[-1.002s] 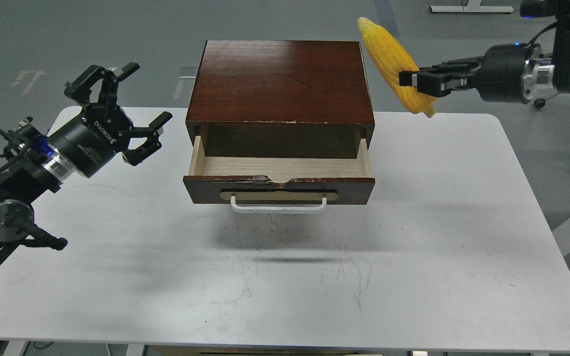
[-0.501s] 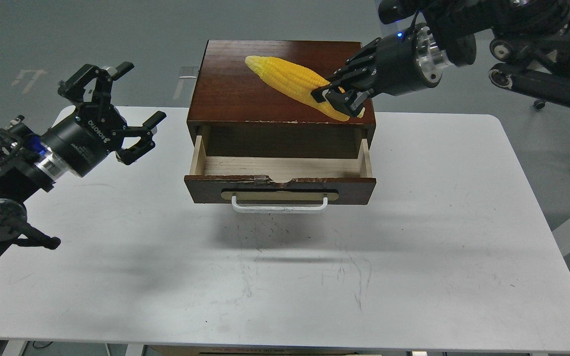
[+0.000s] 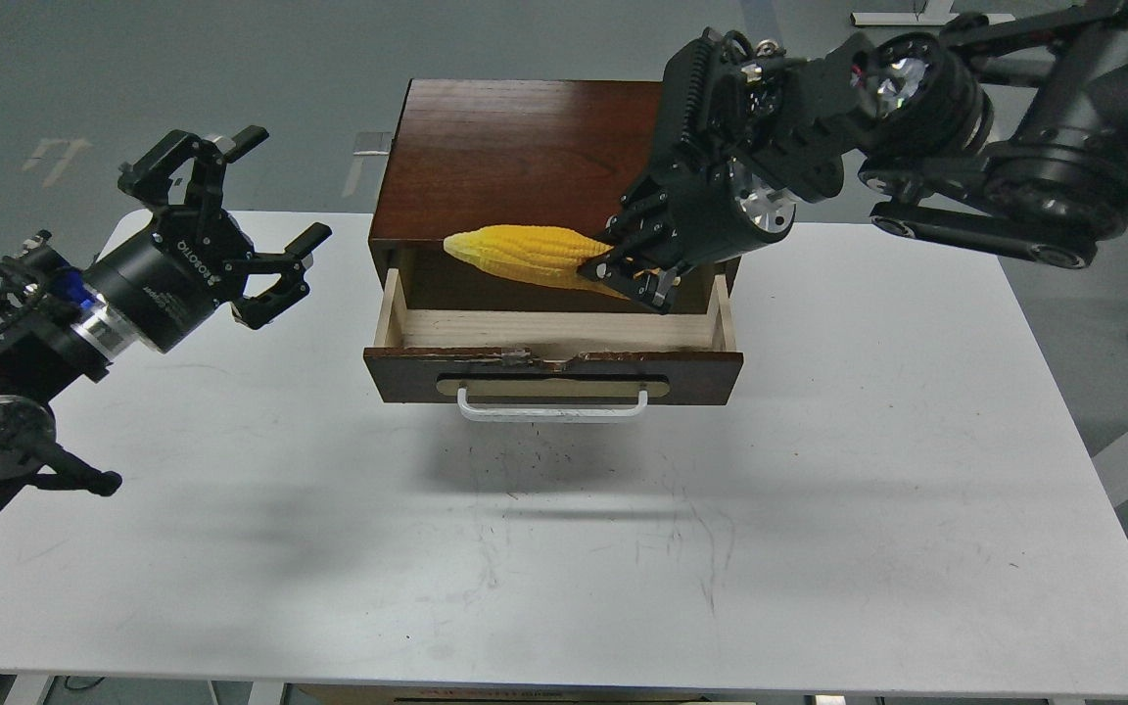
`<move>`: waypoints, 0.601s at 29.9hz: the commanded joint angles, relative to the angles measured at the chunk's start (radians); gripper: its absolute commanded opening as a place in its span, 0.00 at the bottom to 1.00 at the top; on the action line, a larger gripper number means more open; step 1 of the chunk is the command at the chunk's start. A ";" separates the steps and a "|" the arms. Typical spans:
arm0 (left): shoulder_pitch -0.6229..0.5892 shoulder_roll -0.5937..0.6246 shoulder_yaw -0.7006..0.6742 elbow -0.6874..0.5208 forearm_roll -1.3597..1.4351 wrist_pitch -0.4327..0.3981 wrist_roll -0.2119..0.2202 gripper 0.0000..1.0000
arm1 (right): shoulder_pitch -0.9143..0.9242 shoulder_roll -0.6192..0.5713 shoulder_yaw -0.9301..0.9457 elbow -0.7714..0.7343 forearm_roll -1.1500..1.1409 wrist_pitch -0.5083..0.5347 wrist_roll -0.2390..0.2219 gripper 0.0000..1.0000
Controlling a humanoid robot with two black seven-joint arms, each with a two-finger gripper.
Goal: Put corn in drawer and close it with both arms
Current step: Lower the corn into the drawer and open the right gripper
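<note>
The right gripper (image 3: pixel 634 266) is clenched on the thick end of the corn (image 3: pixel 525 257), holding the cob nearly level with its tapered tip pointing to the left. The corn hangs in the air over the back part of the open drawer (image 3: pixel 552 352), just in front of the cabinet (image 3: pixel 535 162) top's front edge, and it touches neither the drawer floor nor its walls as far as the view shows. The drawer is pulled out toward the camera, its pale wood floor bare, its chipped front edge and white bar handle (image 3: pixel 552 406) facing forward. The left gripper (image 3: pixel 249 211) hovers well to the left of the cabinet above the white table (image 3: pixel 819 548), its fingers spread wide and holding nothing
</note>
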 commanded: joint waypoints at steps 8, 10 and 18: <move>0.001 0.004 -0.003 0.000 0.000 0.000 0.000 1.00 | -0.056 0.087 -0.014 -0.068 0.003 -0.020 0.000 0.38; 0.001 0.004 -0.003 -0.002 0.000 0.000 0.000 1.00 | -0.058 0.087 -0.019 -0.073 0.003 -0.019 0.000 0.41; 0.001 0.001 -0.003 0.000 0.000 0.000 0.000 1.00 | -0.067 0.089 -0.019 -0.074 0.003 -0.022 0.000 0.58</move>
